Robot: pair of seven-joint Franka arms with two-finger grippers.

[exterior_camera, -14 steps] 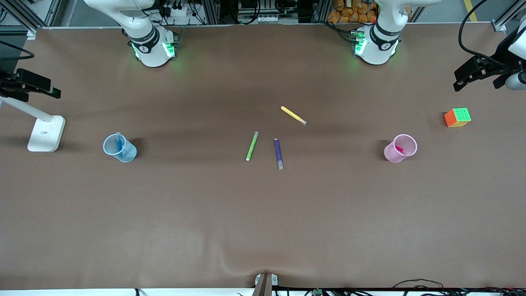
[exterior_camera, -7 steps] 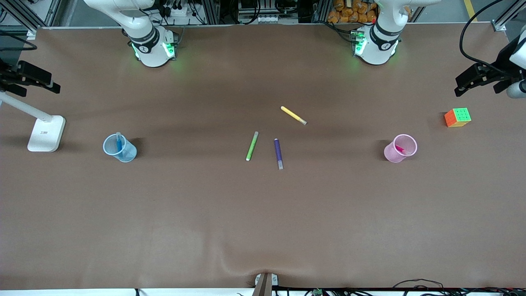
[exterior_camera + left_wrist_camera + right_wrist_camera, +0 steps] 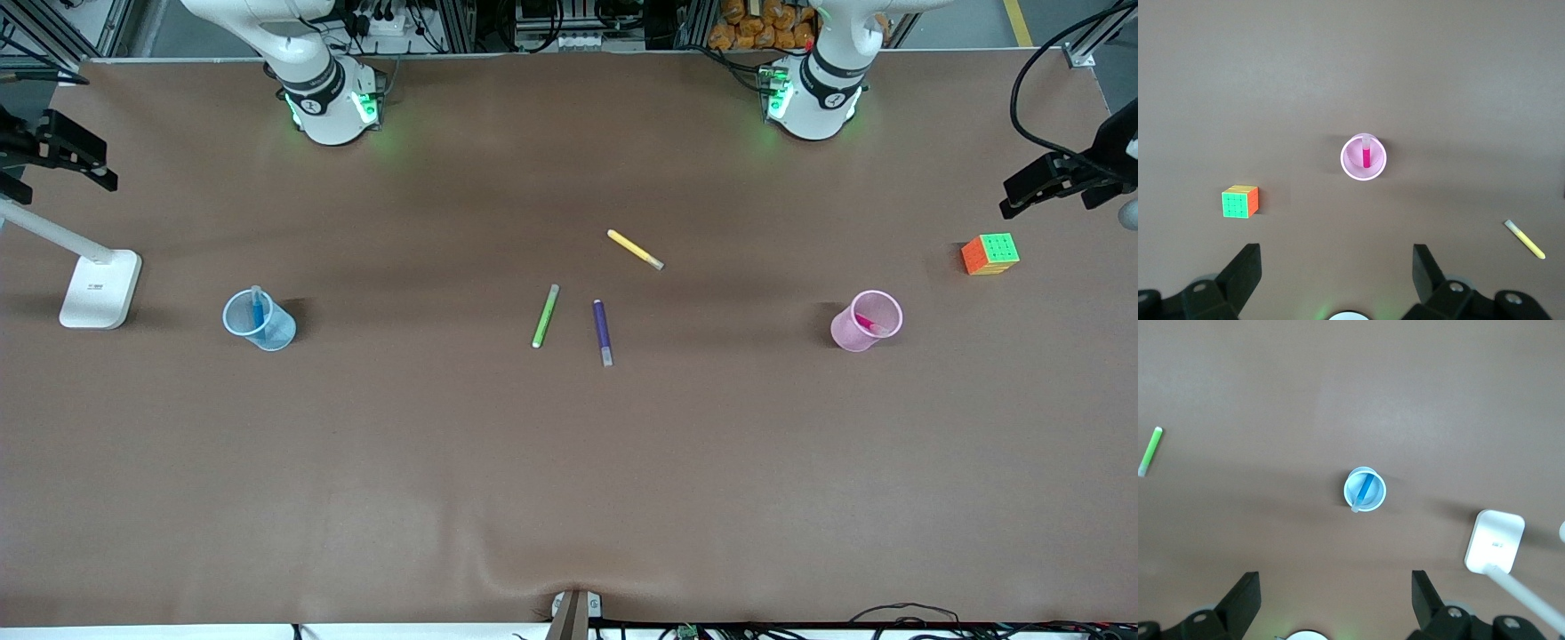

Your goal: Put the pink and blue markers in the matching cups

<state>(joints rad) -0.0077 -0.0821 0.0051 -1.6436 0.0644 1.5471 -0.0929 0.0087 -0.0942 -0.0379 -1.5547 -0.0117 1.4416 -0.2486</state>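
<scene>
Both arms have drawn outward to the table ends, left gripper (image 3: 1336,277) and right gripper (image 3: 1335,597) spread wide, empty.

No text, brand or number can be read anywhere. The white lamp base (image 3: 100,289) at the middle left of the front view carries a small dark marking, too small to make out. The round emblems on the arm bases (image 3: 331,105) along the top edge are likewise illegible.

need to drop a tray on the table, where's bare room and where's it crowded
Bare: the whole table strip nearer the front camera than the blue cup and pink cup. Crowded: mid-table, where the green marker, purple marker and yellow marker lie.
</scene>
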